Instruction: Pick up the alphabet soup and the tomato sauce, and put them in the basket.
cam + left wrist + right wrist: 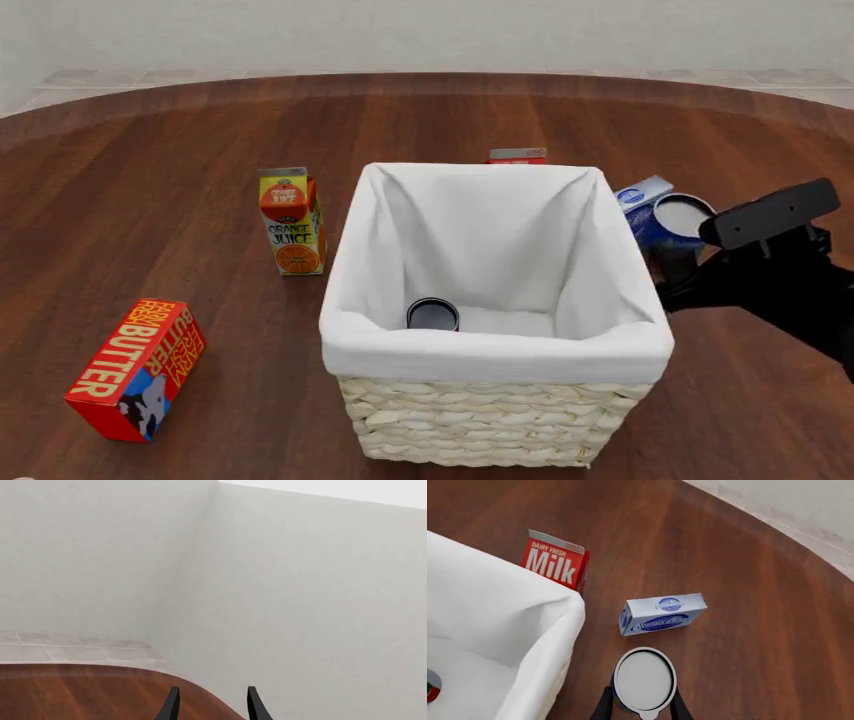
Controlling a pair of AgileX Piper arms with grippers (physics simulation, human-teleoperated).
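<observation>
Silver-topped and upright, the alphabet soup (644, 681) stands with its long axis vertical, lid facing up toward my right wrist camera. It sits on the wooden table (160, 150) just outside the right wall of the basket (494, 420), close in front of the cream cheese box (662, 614). My right gripper (642, 707) has one finger on each side of the can, closed on it as far as I can judge; the contact points lie at the frame edge.

One tomato sauce (433, 314) can stands upright on the basket floor, near the front left corner, dark top facing up.

My left gripper (210, 705) is spread, with nothing between its fingers; its camera shows only the table edge and the wall.

Count on the table: two cans, one basket, one milk carton (555, 564) upright behind the basket, one orange juice carton (291, 221) upright left of the basket, one butter box (136, 369) lying flat at front left, one cream cheese box.
</observation>
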